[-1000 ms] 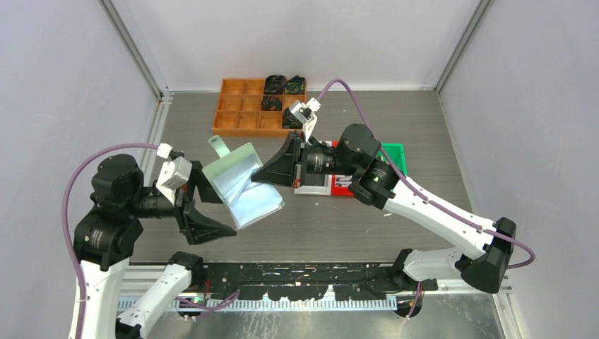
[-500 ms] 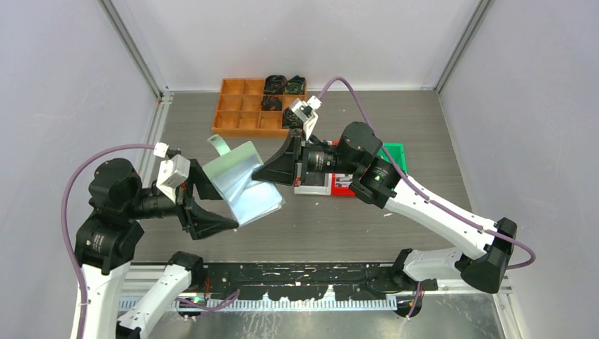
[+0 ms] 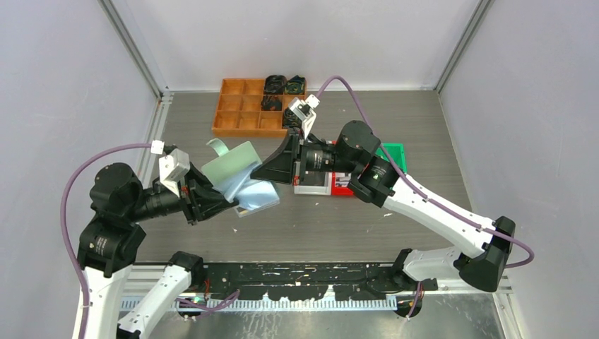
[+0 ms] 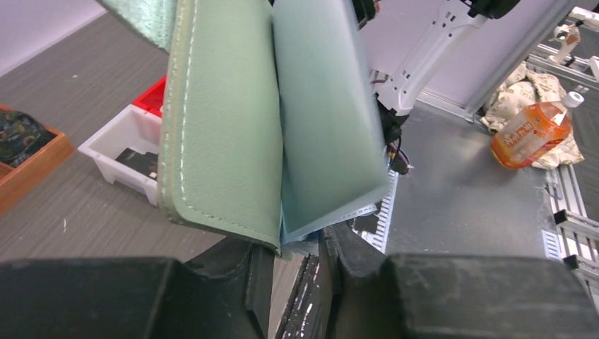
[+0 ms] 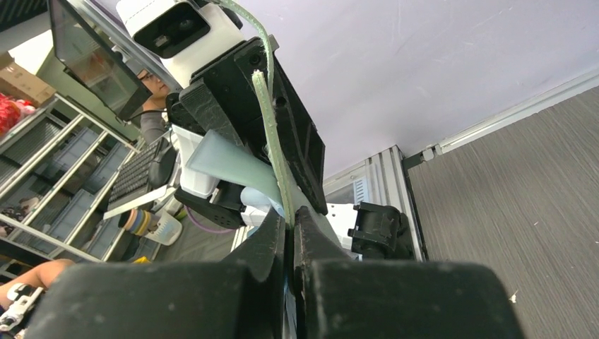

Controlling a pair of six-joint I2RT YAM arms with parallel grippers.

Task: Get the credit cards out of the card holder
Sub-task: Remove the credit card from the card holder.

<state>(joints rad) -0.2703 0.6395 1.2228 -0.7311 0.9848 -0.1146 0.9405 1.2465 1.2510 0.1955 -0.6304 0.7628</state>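
Note:
The pale sage-green card holder [image 3: 236, 171] hangs in the air between both arms, half folded, with its light blue inside facing down-right. My right gripper [image 3: 263, 173] is shut on its right flap; in the right wrist view the flap's green edge [image 5: 271, 141] rises from between the pinched fingers [image 5: 289, 215]. My left gripper [image 3: 224, 205] has closed from below-left on the lower corner. The left wrist view shows that corner [image 4: 282, 236] wedged between the two fingertips [image 4: 293, 244]. The credit cards are hidden inside; only thin pale layered edges show at the corner.
An orange compartment tray [image 3: 240, 113] with black coiled items [image 3: 279, 85] stands at the back. White [image 3: 311, 185], red [image 3: 344, 187] and green [image 3: 394, 152] bins sit under the right arm. An orange bottle [image 4: 526, 134] lies off the table.
My left gripper has moved toward the back at the card holder and narrowed its jaws onto the lower corner. The card holder has folded further shut. The right gripper has kept its grip.

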